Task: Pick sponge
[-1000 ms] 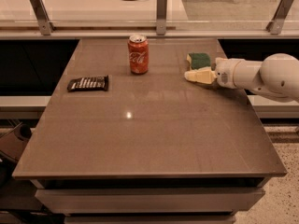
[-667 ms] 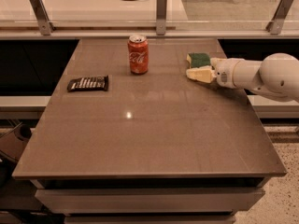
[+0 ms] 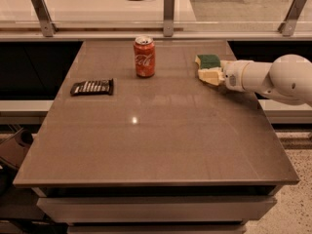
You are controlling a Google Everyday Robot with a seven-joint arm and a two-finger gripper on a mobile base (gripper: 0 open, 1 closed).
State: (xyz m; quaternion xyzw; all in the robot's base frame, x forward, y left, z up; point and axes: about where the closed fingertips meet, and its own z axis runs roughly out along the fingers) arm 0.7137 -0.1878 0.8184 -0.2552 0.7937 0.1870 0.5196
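Near the table's (image 3: 156, 145) far edge, hand (image 3: 208, 75) shut on the sponge (image 3: 208, 61).

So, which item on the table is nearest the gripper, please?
The green-topped sponge, held in the gripper at the table's right; can and snack bar sit farther left.

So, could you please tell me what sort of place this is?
Probably an office break area or test lab: a grey-brown table carries a red soda can, a snack packet and a sponge, with a glass partition on metal posts behind. The gripper sits at the sponge.
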